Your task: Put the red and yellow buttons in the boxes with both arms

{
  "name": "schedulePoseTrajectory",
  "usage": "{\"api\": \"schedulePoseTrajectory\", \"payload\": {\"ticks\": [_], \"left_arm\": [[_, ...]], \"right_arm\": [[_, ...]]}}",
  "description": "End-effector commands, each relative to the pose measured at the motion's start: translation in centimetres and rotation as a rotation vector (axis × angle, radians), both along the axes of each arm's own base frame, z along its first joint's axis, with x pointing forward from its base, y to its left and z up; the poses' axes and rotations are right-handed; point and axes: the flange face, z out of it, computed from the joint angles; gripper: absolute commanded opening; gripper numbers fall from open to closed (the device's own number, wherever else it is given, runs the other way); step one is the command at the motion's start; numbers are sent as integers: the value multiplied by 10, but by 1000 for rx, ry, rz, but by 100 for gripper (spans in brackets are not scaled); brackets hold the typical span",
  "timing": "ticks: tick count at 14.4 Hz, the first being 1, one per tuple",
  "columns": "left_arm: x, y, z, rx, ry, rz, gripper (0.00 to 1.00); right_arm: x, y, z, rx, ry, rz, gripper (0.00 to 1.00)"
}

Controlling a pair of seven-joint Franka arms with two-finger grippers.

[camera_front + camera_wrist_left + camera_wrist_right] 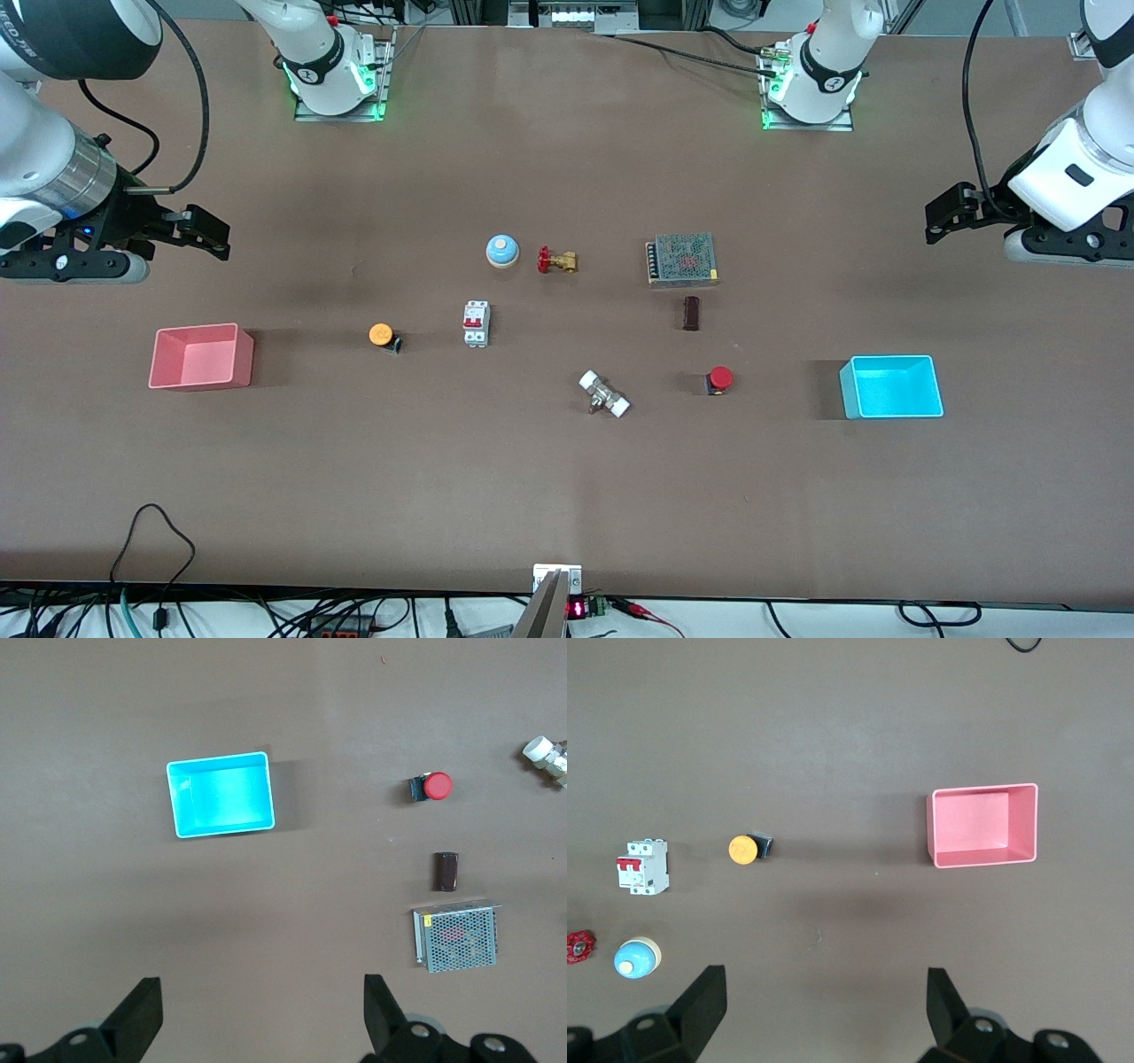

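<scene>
The red button (719, 379) lies on the table beside the cyan box (890, 399), toward the left arm's end. Both show in the left wrist view: the red button (436, 786) and the cyan box (221, 819). The yellow button (381, 334) lies beside the pink box (199, 372), toward the right arm's end. The right wrist view shows the yellow button (742, 849) and the pink box (983, 855). Both boxes hold nothing. My left gripper (935, 220) (261, 992) is open and empty over bare table. My right gripper (213, 235) (824, 983) is open and empty over bare table.
In mid-table are a blue-domed bell (501, 251), a brass valve with a red handle (556, 260), a white circuit breaker (477, 323), a metal mesh power supply (682, 259), a small dark block (691, 313) and a white-capped metal fitting (604, 394).
</scene>
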Motion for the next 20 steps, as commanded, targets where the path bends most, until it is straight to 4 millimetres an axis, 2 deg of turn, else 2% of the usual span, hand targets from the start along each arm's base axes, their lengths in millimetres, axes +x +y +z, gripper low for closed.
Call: {"api": "schedulePoseTrajectory", "payload": {"ticks": [1, 7, 13, 17, 19, 20], "left_arm": [[-2, 0, 2, -7, -6, -22, 100], [-2, 0, 2, -7, -6, -22, 100], [-1, 1, -1, -8, 2, -20, 100], [-2, 1, -2, -15, 19, -14, 100], [-2, 1, -4, -13, 25, -18, 100], [-1, 0, -6, -13, 30, -19, 100]], "right_arm": [[1, 3, 4, 6, 8, -1, 100], [1, 4, 6, 8, 5, 11, 100], [5, 7, -7, 17, 29, 12, 100], [4, 10, -31, 13, 84, 23, 100], [3, 14, -35, 6, 89, 25, 100], [1, 24, -47, 3, 101, 38, 100]]}}
